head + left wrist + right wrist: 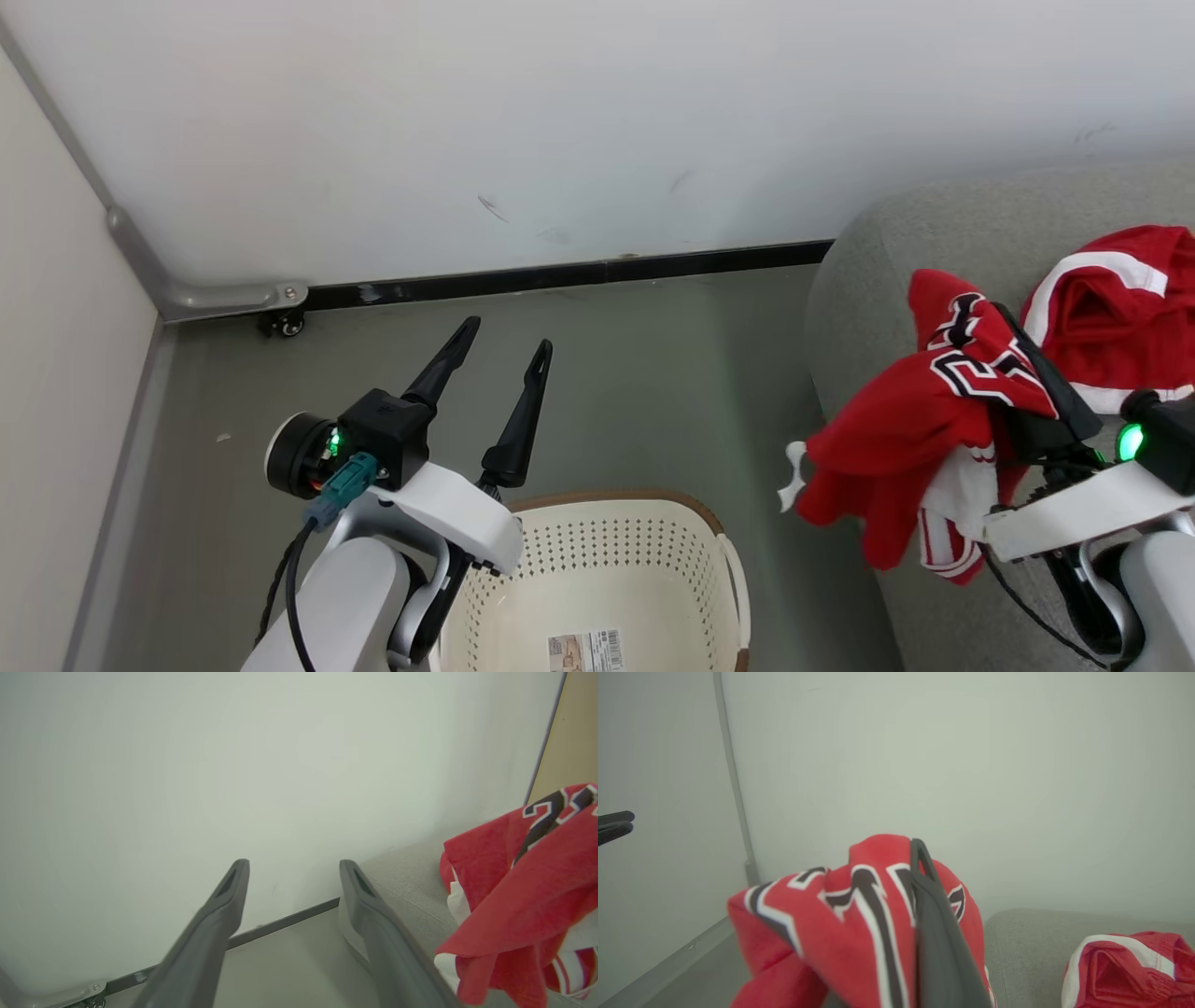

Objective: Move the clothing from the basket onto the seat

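Head view. The left gripper (508, 334) is raised over the grey floor (653, 373) with its fingers spread wide and nothing between them. Its pale forearm covers the left side of the basket (607, 499), whose near part is cut off by the bottom edge; a label sticker (585, 651) shows inside. The right gripper (1013, 327) is clamped on the red jersey (896, 420), which hangs bunched over the rounded edge of the seat (896, 243). One of its fingers is buried in the fabric. Whether the jersey rests on the upholstery cannot be told. A second garment (1111, 308), red with a white band, lies on the seat just beyond, cut off at the right.

Left wrist view. Two parted fingers point at the white wall (187, 765); the jersey is cropped at the right.

Right wrist view. One dark finger lies across the jersey's lettering, the other is concealed. The second garment is cut off at the lower right.
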Controlling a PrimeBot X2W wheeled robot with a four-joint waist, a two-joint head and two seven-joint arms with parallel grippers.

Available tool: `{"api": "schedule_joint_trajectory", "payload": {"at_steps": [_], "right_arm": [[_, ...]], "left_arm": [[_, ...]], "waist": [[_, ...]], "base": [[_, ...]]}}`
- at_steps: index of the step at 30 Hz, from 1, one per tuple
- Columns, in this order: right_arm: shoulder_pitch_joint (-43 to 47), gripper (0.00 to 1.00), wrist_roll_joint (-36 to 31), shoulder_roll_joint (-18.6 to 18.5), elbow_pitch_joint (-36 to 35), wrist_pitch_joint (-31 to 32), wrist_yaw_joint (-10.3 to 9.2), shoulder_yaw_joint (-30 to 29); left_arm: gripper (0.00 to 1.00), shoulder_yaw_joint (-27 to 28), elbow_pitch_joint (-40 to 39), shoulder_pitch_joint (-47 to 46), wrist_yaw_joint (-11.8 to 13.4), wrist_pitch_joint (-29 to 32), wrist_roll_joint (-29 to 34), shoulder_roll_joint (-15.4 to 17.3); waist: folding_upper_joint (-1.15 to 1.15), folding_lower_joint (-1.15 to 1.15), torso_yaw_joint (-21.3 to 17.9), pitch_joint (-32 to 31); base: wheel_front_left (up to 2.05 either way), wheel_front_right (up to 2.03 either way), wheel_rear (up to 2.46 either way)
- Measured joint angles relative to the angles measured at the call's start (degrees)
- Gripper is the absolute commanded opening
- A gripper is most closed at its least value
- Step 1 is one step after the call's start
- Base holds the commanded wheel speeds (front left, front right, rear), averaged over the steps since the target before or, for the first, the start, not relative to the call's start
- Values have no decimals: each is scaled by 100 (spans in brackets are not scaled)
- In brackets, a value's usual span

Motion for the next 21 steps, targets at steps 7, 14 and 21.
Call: {"api": "schedule_joint_trajectory", "payload": {"at_steps": [7,14,21], "right_arm": [[428,0,-26,21,-336,114,0,-561],[649,0,44,116,-684,243,0,-1112],[605,0,111,-16,-868,517,0,-1522]], "left_arm": [[100,0,-15,3,-2,-7,2,-47],[100,16,-18,5,-3,-34,2,-74],[100,157,-67,6,3,-49,2,-45]], "waist": [[0,0,-313,28],[0,0,-659,61],[0,0,-1006,129]], "base": [[0,0,0],[0,0,0],[0,0,0]]}}
